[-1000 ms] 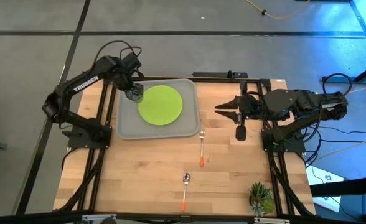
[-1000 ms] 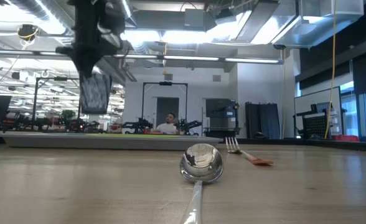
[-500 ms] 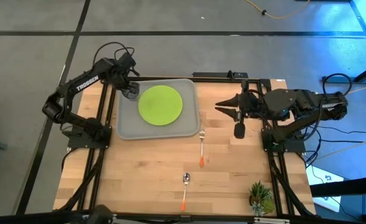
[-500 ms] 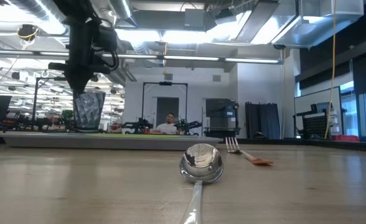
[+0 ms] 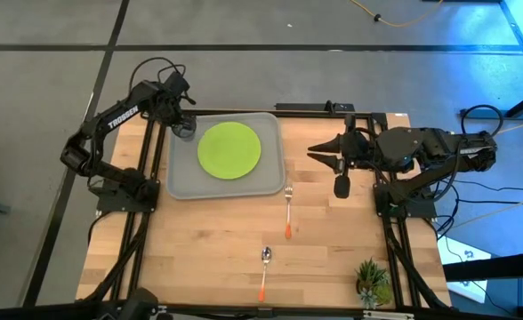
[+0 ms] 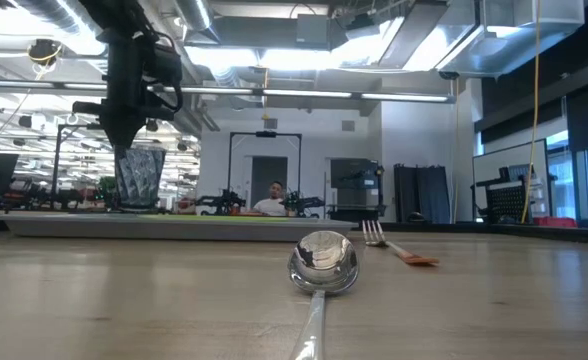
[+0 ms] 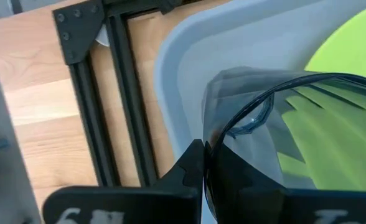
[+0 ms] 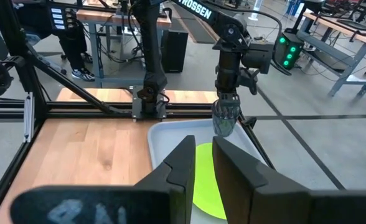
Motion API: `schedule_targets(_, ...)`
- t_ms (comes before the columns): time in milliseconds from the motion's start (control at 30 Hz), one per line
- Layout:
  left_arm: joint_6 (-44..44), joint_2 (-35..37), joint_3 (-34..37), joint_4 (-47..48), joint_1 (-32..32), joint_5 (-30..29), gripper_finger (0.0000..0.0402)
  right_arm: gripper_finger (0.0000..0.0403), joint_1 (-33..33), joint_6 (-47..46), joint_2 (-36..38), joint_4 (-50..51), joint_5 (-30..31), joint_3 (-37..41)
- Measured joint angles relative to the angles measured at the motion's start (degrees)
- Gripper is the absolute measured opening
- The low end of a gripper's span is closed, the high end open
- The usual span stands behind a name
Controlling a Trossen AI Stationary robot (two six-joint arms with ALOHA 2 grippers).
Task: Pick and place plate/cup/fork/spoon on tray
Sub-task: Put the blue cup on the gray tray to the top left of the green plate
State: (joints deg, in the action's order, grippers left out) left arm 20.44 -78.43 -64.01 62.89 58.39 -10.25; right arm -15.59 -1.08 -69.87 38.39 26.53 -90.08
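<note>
My left gripper (image 5: 180, 124) is shut on the dark translucent cup (image 5: 184, 132) over the far left corner of the grey tray (image 5: 270, 182). The cup also shows in the low view (image 6: 139, 180) and the left wrist view (image 7: 282, 137). The lime-green plate (image 5: 229, 149) lies flat in the tray's middle. The fork (image 5: 288, 209) lies on the table just near of the tray. The spoon (image 5: 264, 267) lies nearer the front edge. My right gripper (image 5: 313, 153) hovers right of the tray, slightly open and empty, pointing left. My left gripper holds the cup by its upper wall near the rim (image 7: 209, 146); one finger (image 7: 192, 171) lies against the wall's outside and the other is hidden. The fingers come from above, pointing down. The cup hangs upright; whether its base touches the tray I cannot tell.
A small potted plant (image 5: 371, 283) stands at the table's near right corner. Black frame rails (image 5: 155, 160) run along both table sides. A person (image 6: 272, 200) sits far off in the room behind. Bare wood lies between the tray and the front edge.
My left gripper has carried the cup from beside the plate toward the tray's far left corner and down. The cup has stayed upright and now sits low at the tray. My right gripper has kept still.
</note>
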Motion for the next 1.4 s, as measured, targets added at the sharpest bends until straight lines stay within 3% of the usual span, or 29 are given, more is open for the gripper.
schedule_targets(333, 1.52, 0.02, 0.39, 0.90, -0.07, -0.67, 0.0003, 0.0063, 0.00, 0.02, 0.00, -0.83, 0.00, 0.00)
schedule_targets(833, 3.37, 0.24, 7.52, -5.94, -0.92, 0.73, 0.0003, 0.0063, 0.00, 0.02, -0.02, -0.83, 0.00, 0.00)
schedule_targets(1100, 3.39, -0.02, 7.80, -5.73, -0.96, 0.48, 0.0040, 0.0063, 0.00, 0.02, -0.02, -0.83, -0.03, 0.00)
schedule_targets(1400, 3.38, 0.09, 7.80, -5.67, -0.94, 0.30, 0.0046, 0.0063, 0.00, 0.04, -0.04, -0.83, -0.03, 0.00)
